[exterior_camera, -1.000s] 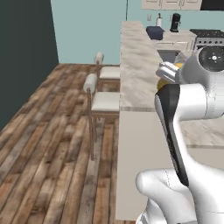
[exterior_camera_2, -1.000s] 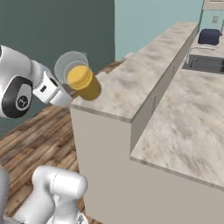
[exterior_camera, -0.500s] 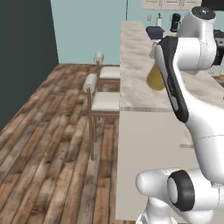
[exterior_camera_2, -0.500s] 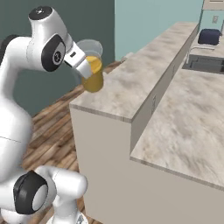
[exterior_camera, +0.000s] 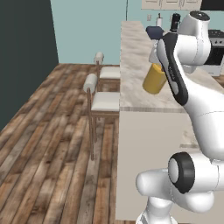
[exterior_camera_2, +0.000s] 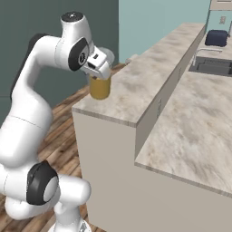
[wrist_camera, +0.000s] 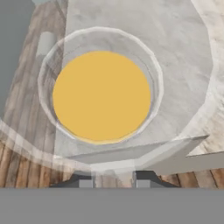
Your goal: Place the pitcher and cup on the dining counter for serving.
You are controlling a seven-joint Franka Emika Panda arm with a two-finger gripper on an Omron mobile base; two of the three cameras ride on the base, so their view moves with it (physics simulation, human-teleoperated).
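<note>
The pitcher (exterior_camera: 155, 78), clear glass with orange liquid inside, sits directly below the hand (exterior_camera_2: 100, 64), tilted, over the near end of the dining counter (exterior_camera_2: 149, 72). In the right base view its base looks level with the marble near the corner of the surface, though whether it rests on the slab or hangs just above it cannot be told. In the hand view the round orange pool (wrist_camera: 101, 96) lies just ahead of the two dark fingertips (wrist_camera: 85, 181), and the pale rim's nearest edge and handle part run down between them. The fingers stand close together on that rim section, so the hand appears to have hold of the pitcher at its edge.

By my judgement, the pitcher half of the job is nearly finished: it is at the dining counter and needs only to be set down and let go. The cup has yet to be brought to the dining counter.

Beyond the pitcher, two stools (exterior_camera: 103, 99) stand on the wooden floor (exterior_camera: 48, 144) beside the dining counter's cream wall.
</note>
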